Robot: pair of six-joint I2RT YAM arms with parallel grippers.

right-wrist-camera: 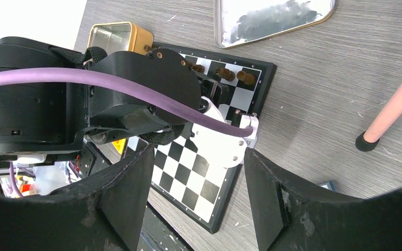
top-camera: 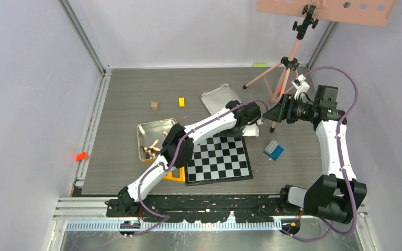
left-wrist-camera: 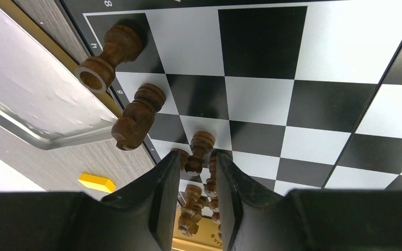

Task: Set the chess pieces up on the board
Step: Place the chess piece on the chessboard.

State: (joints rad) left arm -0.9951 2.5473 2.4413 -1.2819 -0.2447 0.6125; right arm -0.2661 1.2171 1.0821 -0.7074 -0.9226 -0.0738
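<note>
Black-and-white checked board [top-camera: 225,162], dark brown chess pieces [left-wrist-camera: 136,117], yellow block [top-camera: 181,102], gold tin [right-wrist-camera: 141,39]

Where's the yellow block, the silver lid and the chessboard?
yellow block [top-camera: 181,102], top view, its middle.
silver lid [top-camera: 215,97], top view, its flat middle.
chessboard [top-camera: 222,162], top view, a bare square.

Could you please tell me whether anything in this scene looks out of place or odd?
A small red object lies by the metal rail at the table's left edge, apart from everything else. The board also sits slightly askew to the table's near edge. The dark chess pieces along its far row look upright.
</note>
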